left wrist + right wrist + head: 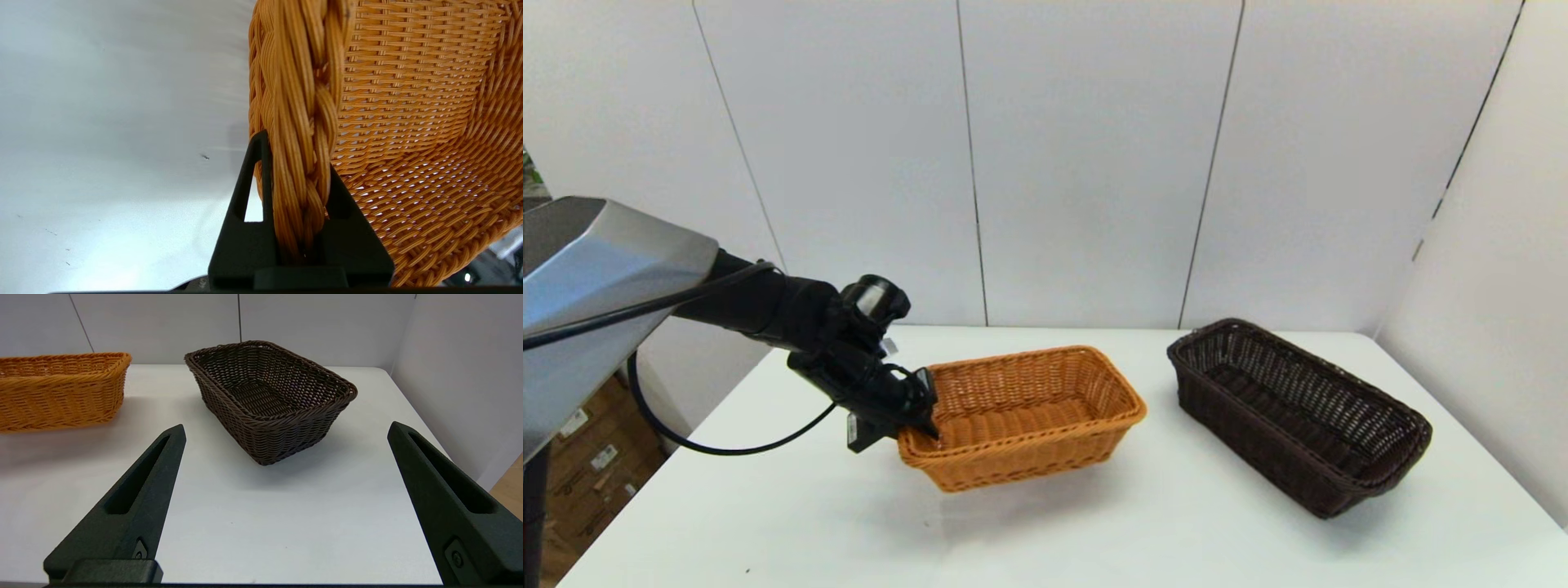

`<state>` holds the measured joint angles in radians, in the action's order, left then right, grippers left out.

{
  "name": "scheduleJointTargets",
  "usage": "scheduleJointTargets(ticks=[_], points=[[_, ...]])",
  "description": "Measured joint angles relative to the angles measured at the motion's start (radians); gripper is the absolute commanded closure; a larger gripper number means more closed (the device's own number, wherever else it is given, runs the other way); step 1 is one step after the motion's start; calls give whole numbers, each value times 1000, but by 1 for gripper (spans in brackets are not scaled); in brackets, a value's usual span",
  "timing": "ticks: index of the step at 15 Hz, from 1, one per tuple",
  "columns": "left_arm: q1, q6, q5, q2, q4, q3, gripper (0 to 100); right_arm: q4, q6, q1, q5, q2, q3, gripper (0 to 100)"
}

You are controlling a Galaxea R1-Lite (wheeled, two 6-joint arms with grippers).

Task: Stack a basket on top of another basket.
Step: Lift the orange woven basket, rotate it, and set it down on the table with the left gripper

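Left fingers (300, 163) pinch orange basket (1021, 412) rim above white table (1143, 523); right fingers (286, 437) spread wide, empty.

On the table (1094, 531), one basket (1029, 416) sits at about 9 o'clock of the other basket (1298, 412), apart, with the left gripper (923, 420) at its 9 o'clock end.

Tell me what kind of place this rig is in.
Likely a lab test cell, not a home: a bare white table boxed in by plain white panel walls, holding only an orange basket and a dark brown basket. Cardboard boxes sit beside it.
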<state>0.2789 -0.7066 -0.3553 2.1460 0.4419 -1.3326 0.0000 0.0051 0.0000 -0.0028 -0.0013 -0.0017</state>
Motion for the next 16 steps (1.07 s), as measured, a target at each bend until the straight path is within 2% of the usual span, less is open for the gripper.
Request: scheduleJointTargets(ticks=[7,16], points=[[60,76,-16,-44,56,-8,100,0,0,0,-1,0,0,0],[84,202,-10,-50,111,-14,100,0,0,0,0,0,0,0]])
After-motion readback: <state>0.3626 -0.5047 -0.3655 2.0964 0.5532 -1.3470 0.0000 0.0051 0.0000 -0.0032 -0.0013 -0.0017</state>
